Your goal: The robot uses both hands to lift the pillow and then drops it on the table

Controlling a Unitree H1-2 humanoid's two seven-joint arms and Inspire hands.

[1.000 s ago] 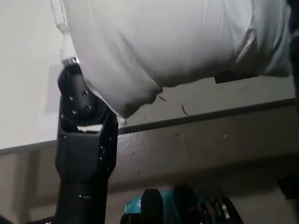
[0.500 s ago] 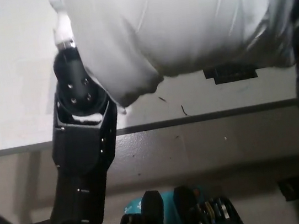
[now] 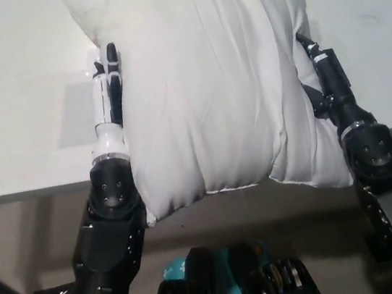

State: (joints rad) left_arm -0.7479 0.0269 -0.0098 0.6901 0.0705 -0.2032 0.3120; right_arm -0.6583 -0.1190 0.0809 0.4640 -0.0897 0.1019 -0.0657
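Pillow (image 3: 202,87) sits squeezed between my two hands, its far part over the white counter (image 3: 21,98) and its near corners sagging past the near edge. My left hand (image 3: 108,93) presses flat against its left side, fingers (image 3: 111,56) straight and together rather than curled around anything. My right hand (image 3: 321,78) is pushed into the right side, but only its finger and thumb tips are sunk in the fabric. Whether the pillow's underside rests on the counter or hangs just above it, I cannot tell.

I judge this as the end of the lift or the start of the drop. The next move calls for spreading both hands outward together, so the pillow falls level onto the counter and not off its near edge.

Against a second ago, the pillow shows whole and farther from the camera; then it filled the top of the view, with its corner hanging near me.
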